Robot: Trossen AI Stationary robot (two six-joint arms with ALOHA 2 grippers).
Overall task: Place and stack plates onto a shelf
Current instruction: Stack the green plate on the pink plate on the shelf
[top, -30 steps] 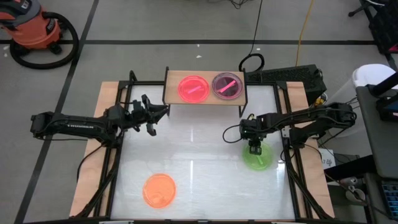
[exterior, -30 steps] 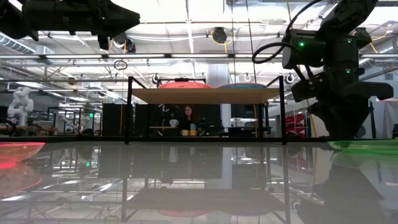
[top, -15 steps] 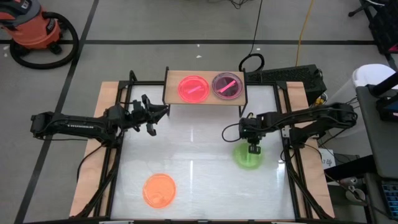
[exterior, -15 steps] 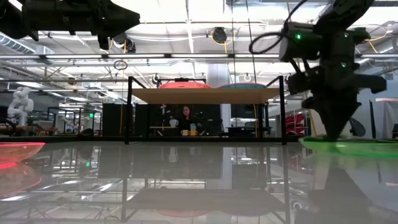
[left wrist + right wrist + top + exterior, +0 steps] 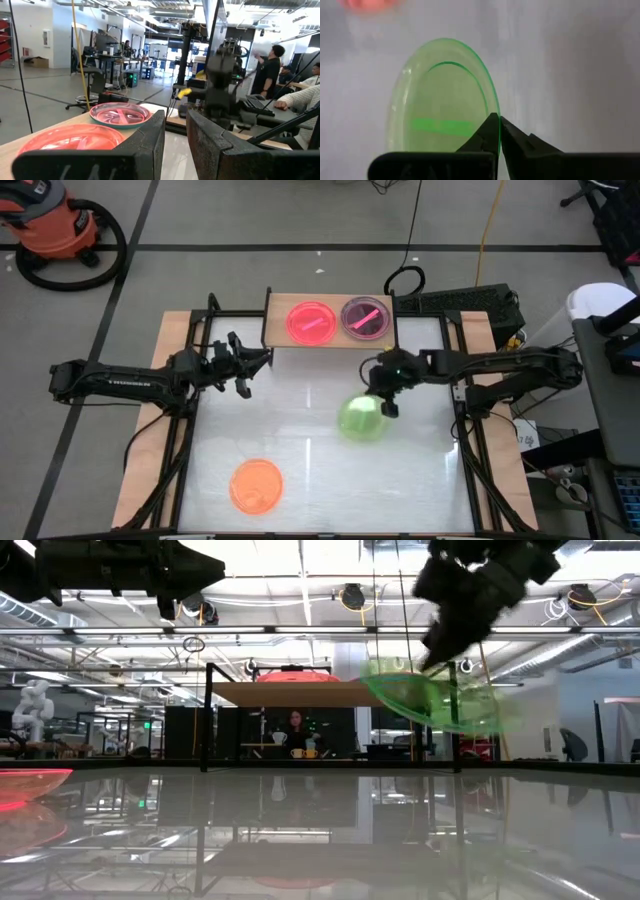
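Right gripper: the right gripper [image 5: 391, 406] is pinching the rim of the green plate [image 5: 360, 418] between its closed fingers [image 5: 492, 134], above the table [image 5: 300, 450].
Green plate: it is hanging tilted in the air from the gripper [image 5: 425, 665], clear of the table top, and in the low view it is showing in front of the shelf's right end [image 5: 435, 695].
Shelf: the shelf [image 5: 278, 320] is standing just beyond the right gripper, carrying a pink plate [image 5: 311, 321] and beside it a darker plate pile [image 5: 366, 317].
Orange plate: the orange plate [image 5: 256, 485] is lying on the table, well apart from the right gripper, on its left side.
Left gripper: the left gripper [image 5: 258, 363] is waiting near the shelf's left end, fingers [image 5: 145, 145] parted and holding nothing.
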